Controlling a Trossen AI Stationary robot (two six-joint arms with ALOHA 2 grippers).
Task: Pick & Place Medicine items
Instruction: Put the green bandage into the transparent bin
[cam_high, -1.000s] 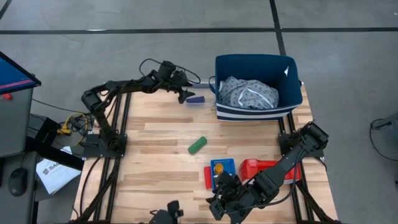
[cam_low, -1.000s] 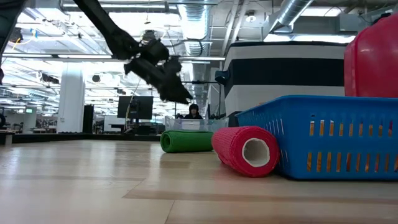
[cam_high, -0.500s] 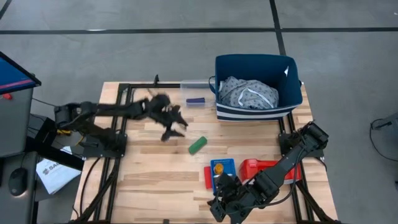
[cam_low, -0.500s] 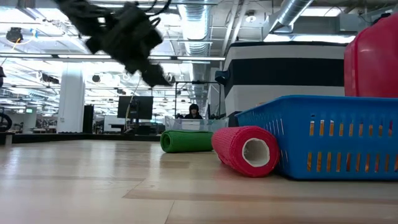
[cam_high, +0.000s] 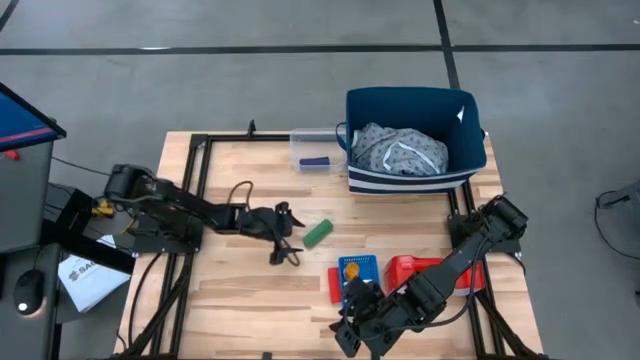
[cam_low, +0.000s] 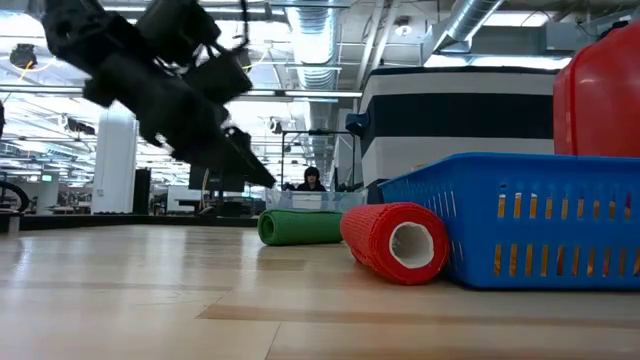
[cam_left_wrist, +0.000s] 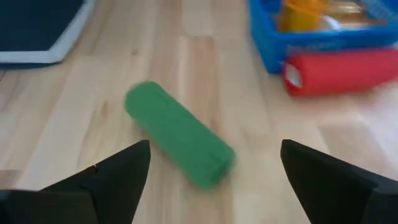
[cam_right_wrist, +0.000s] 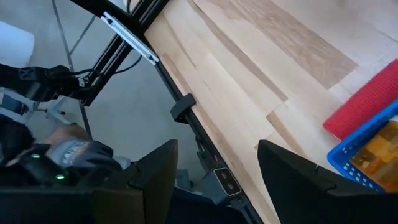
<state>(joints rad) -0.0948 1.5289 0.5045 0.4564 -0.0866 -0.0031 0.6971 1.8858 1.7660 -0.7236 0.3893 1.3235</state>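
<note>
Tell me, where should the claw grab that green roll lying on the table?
Probably around its middle, coming down from above. The green roll lies flat on its long round side with bare wood around it, and the open left claw already faces it, so its fingers could likely close across the narrow width.

A green roll (cam_high: 318, 233) lies mid-table; a red roll (cam_low: 391, 242) touches the blue basket (cam_low: 520, 218).

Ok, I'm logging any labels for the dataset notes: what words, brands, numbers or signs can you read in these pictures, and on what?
"SA": the only legible letters, on the white paper on the floor left of the table in the high view; the rest is cut off.
Orange item in the blue basket: any print is too small to read.
Nothing else bears readable text, in any view.
</note>
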